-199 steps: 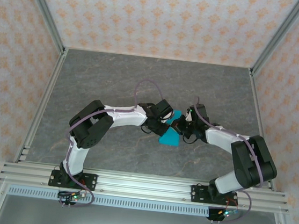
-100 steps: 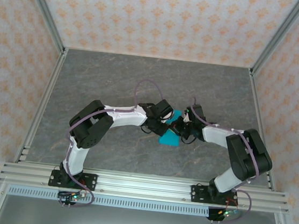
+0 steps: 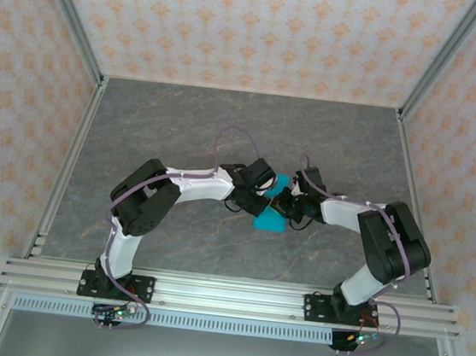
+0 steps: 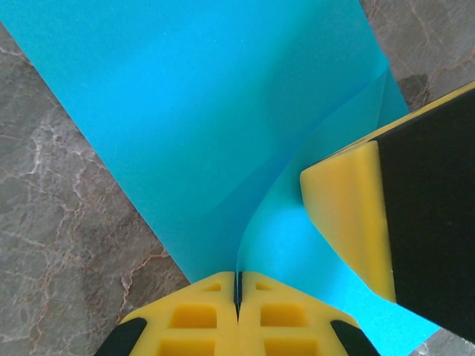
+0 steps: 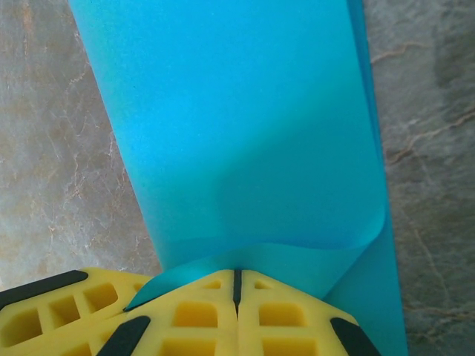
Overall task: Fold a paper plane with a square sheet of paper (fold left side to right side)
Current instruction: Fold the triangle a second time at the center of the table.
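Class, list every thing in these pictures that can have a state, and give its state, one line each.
square sheet of paper, partly folded over, the fold curved and not pressed flat, lying on the table.
left pincer, shut, the sheet's lifted edge running into its seam.
right pincer, shut, fingertips at the curled fold.

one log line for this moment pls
stage: fold not yet creased | square sheet of paper: one flap curled up | left pincer: shut at flap edge | right pincer: shut, flap curling over its tips
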